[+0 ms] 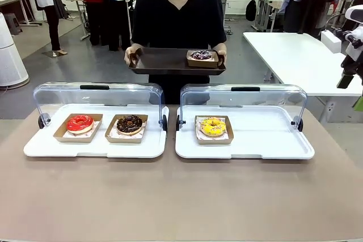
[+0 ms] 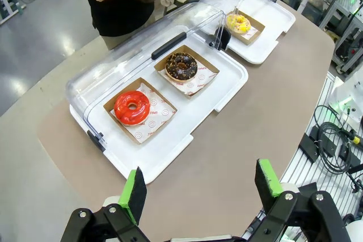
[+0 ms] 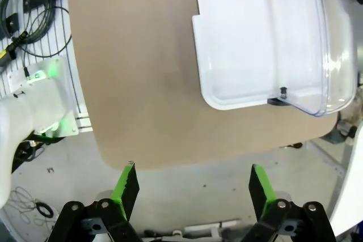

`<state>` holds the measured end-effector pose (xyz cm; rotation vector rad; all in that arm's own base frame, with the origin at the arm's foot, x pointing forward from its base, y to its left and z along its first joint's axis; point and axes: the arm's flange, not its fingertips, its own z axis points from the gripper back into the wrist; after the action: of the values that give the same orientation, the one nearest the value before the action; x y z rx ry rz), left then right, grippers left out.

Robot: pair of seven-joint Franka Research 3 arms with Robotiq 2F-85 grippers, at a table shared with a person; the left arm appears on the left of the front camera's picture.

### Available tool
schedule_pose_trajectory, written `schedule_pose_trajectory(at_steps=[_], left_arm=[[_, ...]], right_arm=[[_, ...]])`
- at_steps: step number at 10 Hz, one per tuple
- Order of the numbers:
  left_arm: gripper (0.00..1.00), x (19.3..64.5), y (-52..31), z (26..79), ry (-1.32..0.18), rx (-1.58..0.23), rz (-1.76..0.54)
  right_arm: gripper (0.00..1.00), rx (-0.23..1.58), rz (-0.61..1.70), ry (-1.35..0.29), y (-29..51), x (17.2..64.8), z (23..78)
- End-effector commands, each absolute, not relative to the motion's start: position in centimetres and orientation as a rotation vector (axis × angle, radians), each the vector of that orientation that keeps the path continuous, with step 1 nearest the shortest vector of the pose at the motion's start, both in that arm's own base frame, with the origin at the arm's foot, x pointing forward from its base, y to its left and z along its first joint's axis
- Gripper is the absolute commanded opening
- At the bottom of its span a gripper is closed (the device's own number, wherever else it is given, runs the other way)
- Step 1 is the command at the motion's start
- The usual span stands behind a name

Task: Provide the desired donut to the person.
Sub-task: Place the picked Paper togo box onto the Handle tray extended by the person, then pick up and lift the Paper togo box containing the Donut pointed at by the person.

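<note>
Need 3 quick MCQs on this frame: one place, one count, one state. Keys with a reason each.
1. Where is the yellow donut?
A. left case
B. between the cases
C. right case

2. How many donuts lie in the left case?
A. one
B. two
C. three

3. How do the case lids stand?
A. raised
B. shut
C. taken off

Key:
1 C: it sits boxed in the right case.
2 B: the red donut and the chocolate donut.
3 A: both domes are tipped back, leaving the donuts uncovered.
</note>
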<state>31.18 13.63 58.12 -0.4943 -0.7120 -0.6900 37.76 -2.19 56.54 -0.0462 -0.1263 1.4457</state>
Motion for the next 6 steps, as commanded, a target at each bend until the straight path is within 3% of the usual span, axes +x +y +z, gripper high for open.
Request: schedule_pose_trajectory(at_steps=[1, 6], left_arm=[[1.00, 31.13, 13.59, 58.15, -0.718, -0.501, -0.693], [1.00, 31.13, 13.59, 58.15, -0.718, -0.501, -0.693]], right_arm=[[1.00, -0.045, 1.453, -0.124, -2.08, 37.57, 56.74], [1.00, -0.045, 1.453, -0.124, -2.08, 37.57, 56.74]])
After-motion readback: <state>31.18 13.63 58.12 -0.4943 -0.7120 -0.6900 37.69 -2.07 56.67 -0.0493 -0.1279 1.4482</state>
